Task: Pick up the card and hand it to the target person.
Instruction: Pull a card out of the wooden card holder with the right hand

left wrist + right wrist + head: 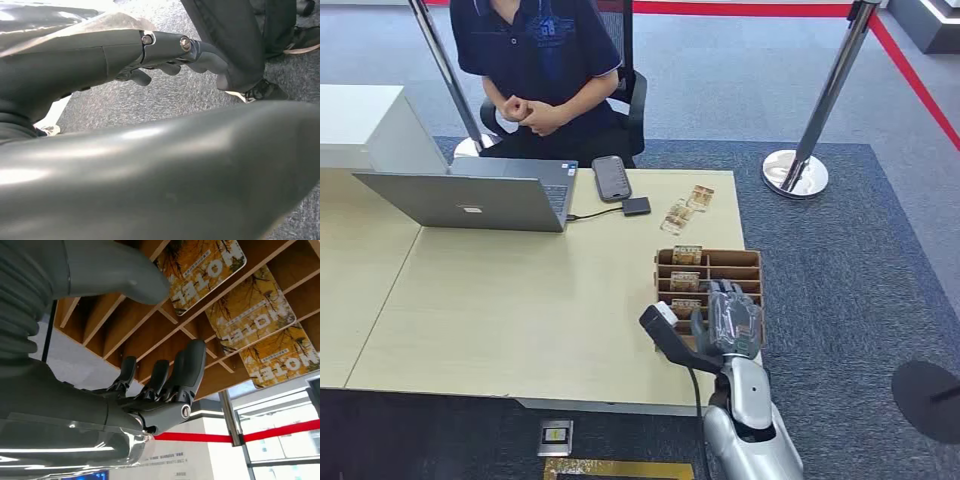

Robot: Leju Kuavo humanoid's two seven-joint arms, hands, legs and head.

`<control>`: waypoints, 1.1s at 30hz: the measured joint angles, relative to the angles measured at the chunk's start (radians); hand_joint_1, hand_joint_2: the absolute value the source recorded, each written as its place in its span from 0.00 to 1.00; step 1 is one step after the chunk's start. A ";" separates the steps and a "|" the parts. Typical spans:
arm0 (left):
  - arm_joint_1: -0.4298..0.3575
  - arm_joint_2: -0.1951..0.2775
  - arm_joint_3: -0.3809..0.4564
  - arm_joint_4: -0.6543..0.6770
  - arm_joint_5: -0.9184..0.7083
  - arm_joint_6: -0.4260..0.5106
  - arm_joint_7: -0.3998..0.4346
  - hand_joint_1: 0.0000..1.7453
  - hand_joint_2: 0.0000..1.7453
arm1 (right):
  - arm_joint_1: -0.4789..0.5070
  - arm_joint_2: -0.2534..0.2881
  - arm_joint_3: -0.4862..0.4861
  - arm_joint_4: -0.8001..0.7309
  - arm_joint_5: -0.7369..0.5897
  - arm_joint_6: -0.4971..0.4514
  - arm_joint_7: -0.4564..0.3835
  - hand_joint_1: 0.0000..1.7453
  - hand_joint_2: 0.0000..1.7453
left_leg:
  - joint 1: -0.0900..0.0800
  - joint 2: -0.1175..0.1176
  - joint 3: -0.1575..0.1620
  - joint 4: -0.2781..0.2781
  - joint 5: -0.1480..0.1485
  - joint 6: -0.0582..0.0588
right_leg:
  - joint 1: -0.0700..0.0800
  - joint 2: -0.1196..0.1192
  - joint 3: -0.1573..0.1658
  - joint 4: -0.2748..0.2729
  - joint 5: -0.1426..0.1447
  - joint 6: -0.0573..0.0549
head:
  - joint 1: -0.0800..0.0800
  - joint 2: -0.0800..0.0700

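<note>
Right now the right robot hand [727,318] hovers spread and empty over the wooden tray [750,262] where each card [686,281] stands in a narrow slot, so thick fingers [188,365] could jam on the dividers or drag out two cards.

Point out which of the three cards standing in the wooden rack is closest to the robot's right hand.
The card in the rack's slot nearest the robot, just beside the right hand. The other two cards stand in slots farther away, toward the person.
</note>
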 joint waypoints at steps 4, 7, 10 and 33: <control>0.000 0.000 0.000 0.000 -0.001 -0.001 0.000 0.00 0.00 | 0.000 0.002 0.001 0.009 0.000 0.001 0.002 0.43 1.00 | 0.000 0.000 0.000 0.000 0.000 0.000 | 0.000 0.000 0.000 0.000 0.000 0.000 | 0.000 0.000; 0.000 0.000 0.000 0.000 -0.002 -0.001 0.000 0.00 0.00 | -0.001 0.004 0.004 0.016 0.001 0.005 0.004 0.43 1.00 | 0.000 0.000 0.000 0.000 0.000 0.000 | 0.000 0.000 0.000 0.000 0.000 0.000 | 0.000 0.000; 0.000 0.000 0.000 0.000 -0.003 -0.002 0.000 0.00 0.00 | -0.005 0.006 0.006 0.023 0.002 0.007 0.010 0.43 1.00 | 0.000 0.000 0.000 0.000 0.000 0.000 | 0.000 0.000 0.000 0.000 0.000 0.000 | 0.000 0.000; 0.000 0.000 -0.002 0.000 -0.013 -0.007 0.004 0.00 0.00 | -0.024 0.017 0.006 0.082 0.006 0.005 0.026 0.40 1.00 | 0.000 0.000 0.000 0.000 0.002 -0.001 | 0.000 0.000 0.000 0.000 0.001 0.000 | 0.000 0.000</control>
